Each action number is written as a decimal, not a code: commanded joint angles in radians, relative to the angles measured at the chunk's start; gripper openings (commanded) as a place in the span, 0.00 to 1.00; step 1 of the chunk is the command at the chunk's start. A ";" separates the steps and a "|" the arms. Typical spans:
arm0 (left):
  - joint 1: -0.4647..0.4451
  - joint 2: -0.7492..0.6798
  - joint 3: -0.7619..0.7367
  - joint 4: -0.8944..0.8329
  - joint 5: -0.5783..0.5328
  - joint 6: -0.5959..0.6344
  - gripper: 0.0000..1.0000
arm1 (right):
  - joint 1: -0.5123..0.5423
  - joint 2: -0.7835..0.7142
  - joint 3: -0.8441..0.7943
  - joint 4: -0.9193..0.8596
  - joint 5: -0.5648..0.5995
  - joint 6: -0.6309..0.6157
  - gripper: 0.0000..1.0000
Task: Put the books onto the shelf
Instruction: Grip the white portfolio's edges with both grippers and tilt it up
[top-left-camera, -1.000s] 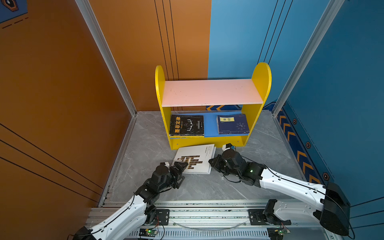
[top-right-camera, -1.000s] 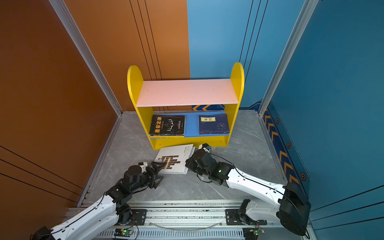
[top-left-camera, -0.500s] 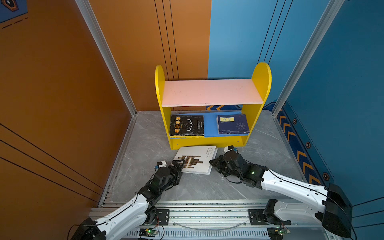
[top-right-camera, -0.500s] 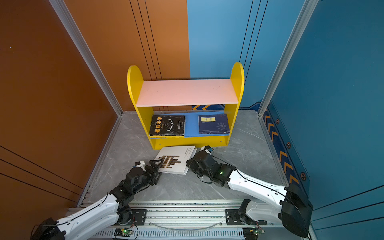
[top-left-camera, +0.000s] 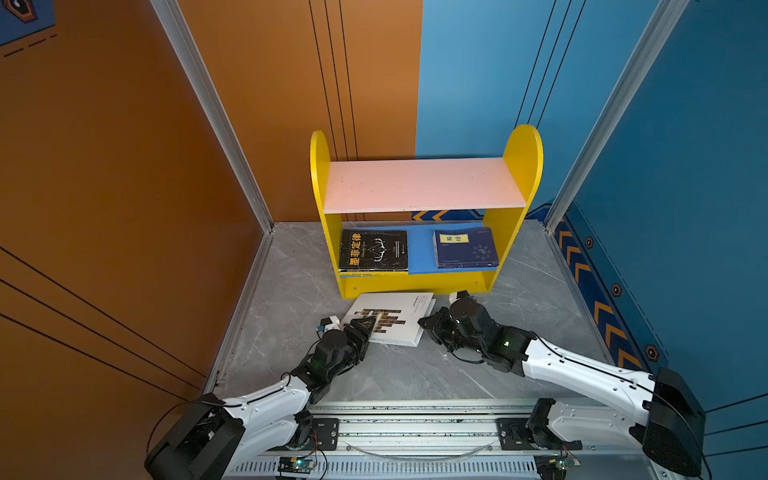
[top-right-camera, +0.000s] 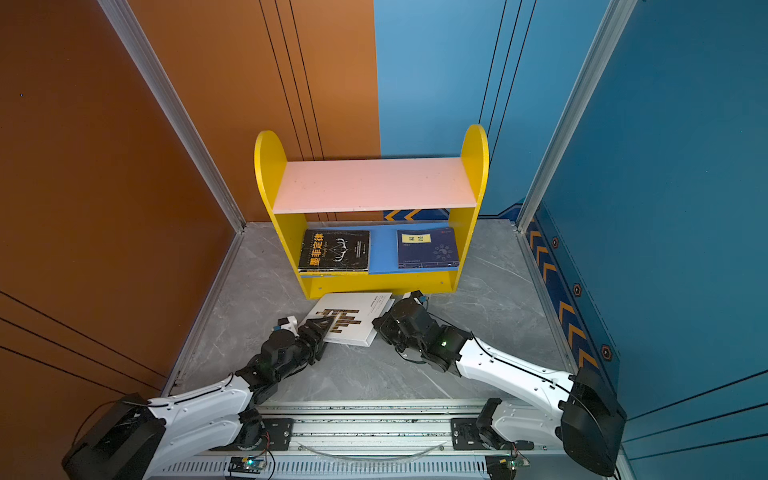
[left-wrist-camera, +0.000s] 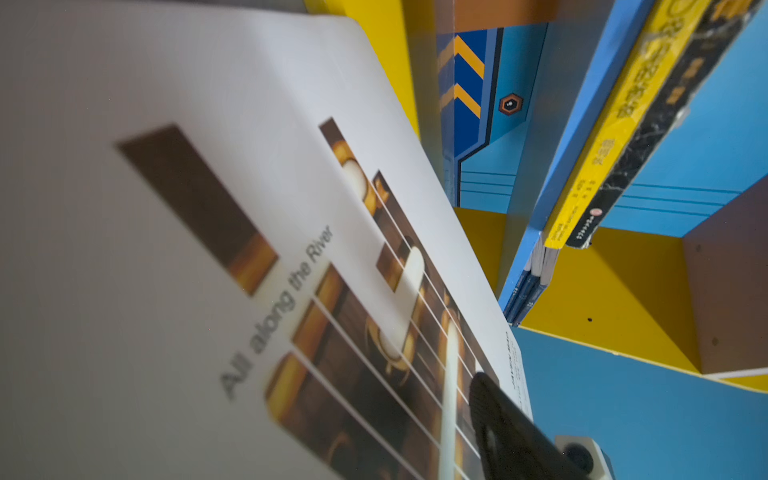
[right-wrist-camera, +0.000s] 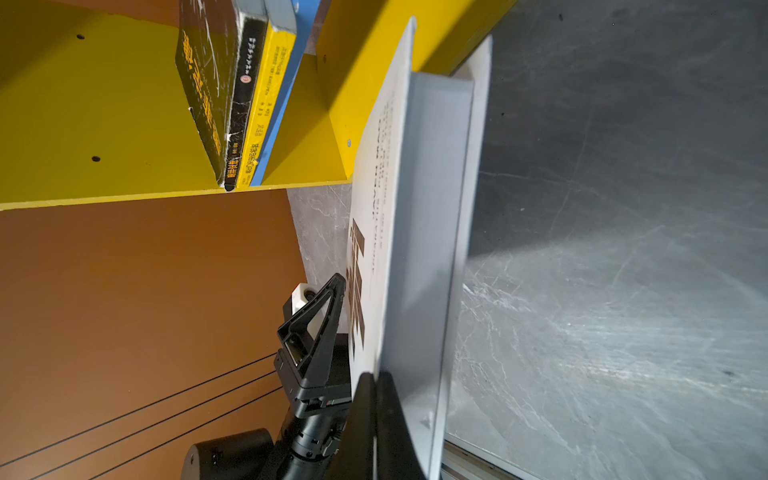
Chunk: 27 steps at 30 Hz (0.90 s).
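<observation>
Robot lab cell: orange panel, blue panel, alu post, L arm, R arm, base rail.

Top views evenly lit, sharp, edges bowed; left wrist close-up of white book soft; right wrist floor glare.

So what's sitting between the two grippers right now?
Only the white book. The left gripper is at its near corner and the right gripper at the opposite edge. Both top views show this.
</observation>
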 joint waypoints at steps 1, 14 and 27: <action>-0.023 -0.008 0.011 0.099 -0.035 0.027 0.68 | -0.003 -0.014 -0.023 0.038 -0.021 0.018 0.00; -0.024 -0.062 0.004 0.090 -0.045 0.005 0.29 | -0.007 -0.051 -0.062 0.061 -0.028 0.019 0.27; -0.022 -0.522 0.040 -0.415 -0.078 0.004 0.28 | -0.090 -0.263 -0.037 -0.120 -0.030 -0.065 0.85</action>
